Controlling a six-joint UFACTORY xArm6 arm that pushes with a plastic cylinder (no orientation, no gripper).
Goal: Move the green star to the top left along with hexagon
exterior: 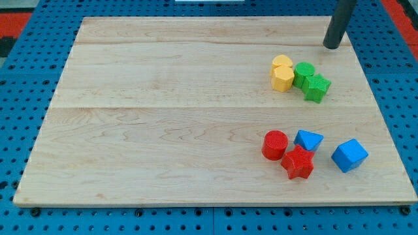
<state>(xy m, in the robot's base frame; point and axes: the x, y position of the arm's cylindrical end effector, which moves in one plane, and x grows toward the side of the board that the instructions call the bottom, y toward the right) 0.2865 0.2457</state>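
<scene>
The green star [317,87] lies at the view's right, touching a green round block [304,73] above-left of it. A yellow hexagon [283,78] sits just left of the green round block, with another yellow block [283,63] touching it from above. My tip [332,46] is at the view's top right, above and slightly right of this cluster, apart from every block.
A red cylinder [275,144], a red star [298,162], a blue triangular block [307,140] and a blue cube [349,155] sit at the view's lower right. The wooden board [163,111] rests on a blue perforated base [19,98].
</scene>
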